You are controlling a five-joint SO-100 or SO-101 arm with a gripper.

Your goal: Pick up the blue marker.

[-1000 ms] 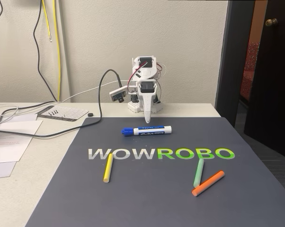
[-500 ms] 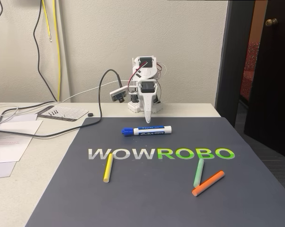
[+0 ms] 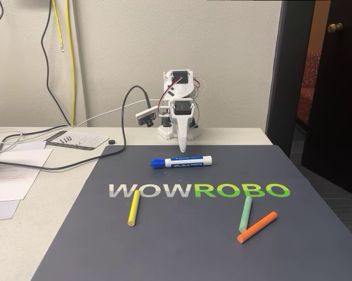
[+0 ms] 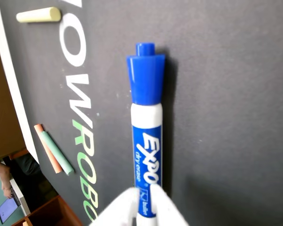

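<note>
The blue marker (image 3: 182,161) lies flat on the dark mat (image 3: 164,252), just in front of the arm; it has a white barrel, a blue label and a blue cap. In the wrist view the blue marker (image 4: 146,122) runs up the picture with its cap at the top. My white gripper (image 3: 182,150) points down at a slant at the marker's middle, from just behind and above it. In the wrist view the gripper (image 4: 142,189) shows two fingertips (image 4: 125,207) close together over the barrel, with only a slit between them. It holds nothing.
A yellow stick (image 3: 133,208) lies front left on the mat, with a green stick (image 3: 245,213) and an orange stick (image 3: 257,226) front right. A black cable (image 3: 124,129) and papers (image 3: 12,175) lie on the table to the left. A dark door (image 3: 334,88) stands at right.
</note>
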